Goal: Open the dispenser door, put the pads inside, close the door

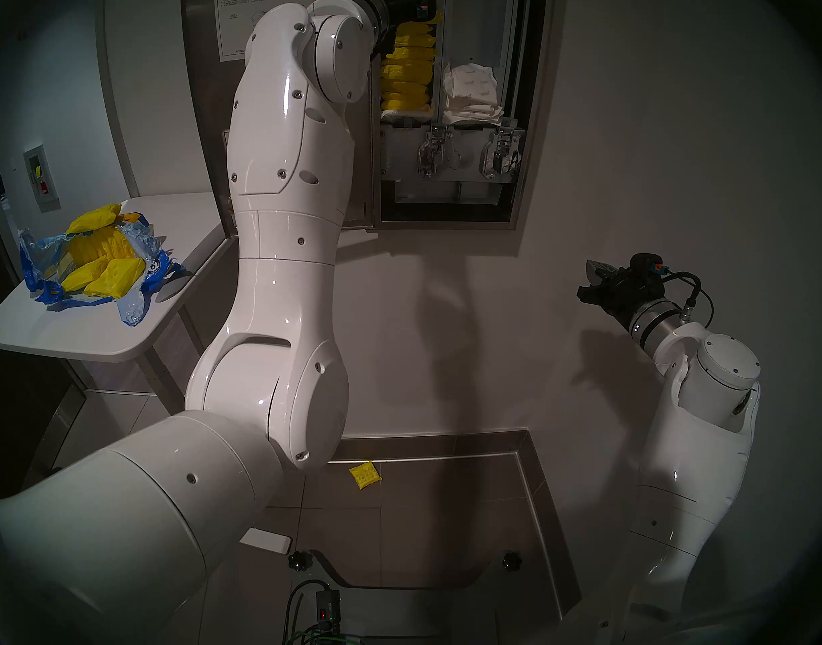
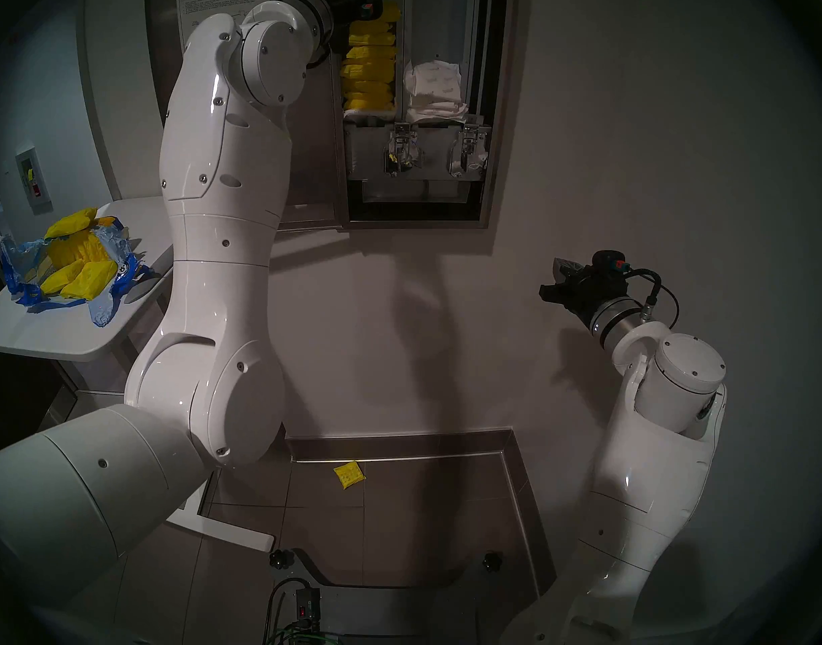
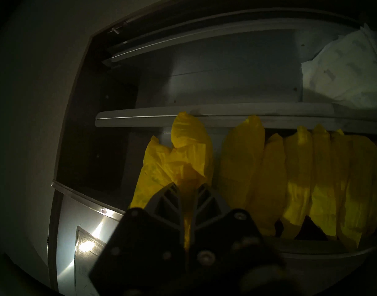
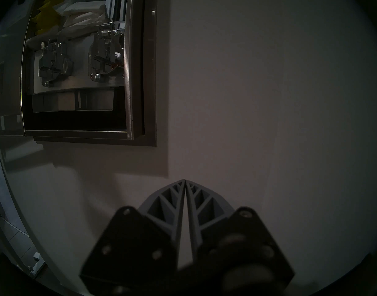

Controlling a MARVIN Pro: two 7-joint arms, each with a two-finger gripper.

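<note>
Left wrist view: my left gripper (image 3: 188, 185) is clenched on a crinkled yellow pad (image 3: 179, 158), its wrapper pinched between the two ribbed grey fingers (image 3: 166, 200). The view is on its side, so the pad's long axis runs from the fingertips toward 12 o'clock, its free end touching the pale steel divider (image 3: 140, 118) of the chute. At 3 o'clock of it, the stacked pads (image 3: 300, 182) stand edge-on, soft, puffy and glossy, packed side by side. A white-wrapped packet (image 3: 343, 75) lies in the neighbouring chute at 1 o'clock.

From the head camera I see the dispenser (image 1: 532, 118), a tall brushed-steel cabinet, with its door (image 1: 204, 95) swung open toward 9 o'clock, the white instruction sheet (image 1: 234, 20) on its inner face. Two shiny lever mechanisms (image 1: 432, 153) sit below the chutes. One yellow pad (image 1: 365, 475) lies flat on the tiled floor at 6 o'clock of the cabinet. More pads rest in a torn blue-and-clear bag (image 1: 134, 295) on a white table (image 1: 74, 337) at 9 o'clock.

My right gripper (image 4: 185, 182) hangs before the bare wall, fingertips pressed together, holding nothing.
</note>
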